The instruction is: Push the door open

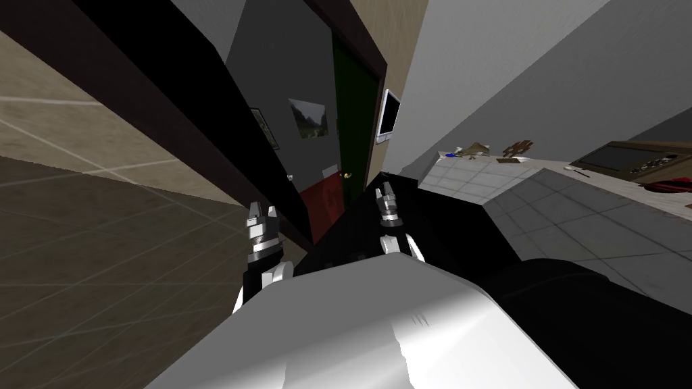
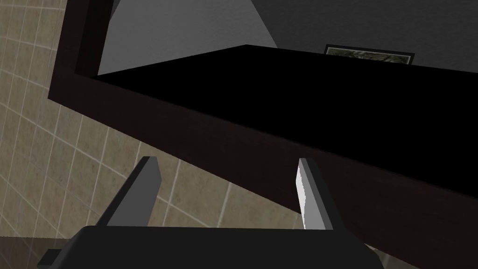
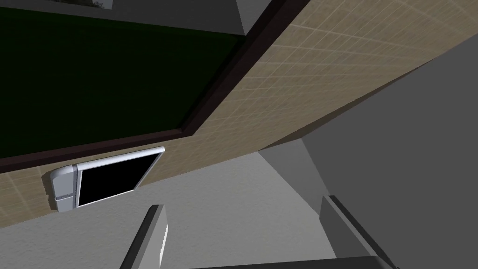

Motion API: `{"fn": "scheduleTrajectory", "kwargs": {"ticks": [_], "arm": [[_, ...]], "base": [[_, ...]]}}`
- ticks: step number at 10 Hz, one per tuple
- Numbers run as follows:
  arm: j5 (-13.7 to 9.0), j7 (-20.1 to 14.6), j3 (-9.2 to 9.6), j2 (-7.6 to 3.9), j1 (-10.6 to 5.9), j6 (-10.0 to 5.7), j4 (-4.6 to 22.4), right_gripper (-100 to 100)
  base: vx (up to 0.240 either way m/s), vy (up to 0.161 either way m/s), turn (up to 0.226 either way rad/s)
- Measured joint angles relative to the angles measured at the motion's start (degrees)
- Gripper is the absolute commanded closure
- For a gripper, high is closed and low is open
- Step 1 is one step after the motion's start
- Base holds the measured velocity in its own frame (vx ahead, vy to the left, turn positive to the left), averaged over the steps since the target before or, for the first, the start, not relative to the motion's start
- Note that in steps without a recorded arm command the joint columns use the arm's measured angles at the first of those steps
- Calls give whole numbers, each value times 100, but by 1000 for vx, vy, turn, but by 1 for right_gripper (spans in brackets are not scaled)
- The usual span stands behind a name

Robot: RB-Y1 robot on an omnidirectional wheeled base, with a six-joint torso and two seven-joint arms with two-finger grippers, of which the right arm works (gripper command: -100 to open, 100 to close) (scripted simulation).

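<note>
The tall dark brown slab door [image 1: 223, 155] stands just ahead of the left gripper [image 1: 262, 211], both it and the right gripper [image 1: 385, 192] spread apart; likely stiff and heavy, so press its flat face near the free edge.

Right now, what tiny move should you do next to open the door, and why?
Probably ease the left jaws forward against the black door. They stand open by its dark brown frame, with the door's face just beyond, so a short push should swing it.
</note>
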Motion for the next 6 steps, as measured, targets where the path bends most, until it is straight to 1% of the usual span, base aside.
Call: {"fn": "scheduleTrajectory", "kwargs": {"ticks": [2, 4, 6], "arm": [[48, -59, 22, -62, -77, -102, 275, -100], [93, -97, 38, -94, -192, -158, 516, -100], [119, -155, 26, -153, -293, -211, 736, -100]], "base": [[108, -63, 38], [79, -32, 31], [77, -54, 39]]}}
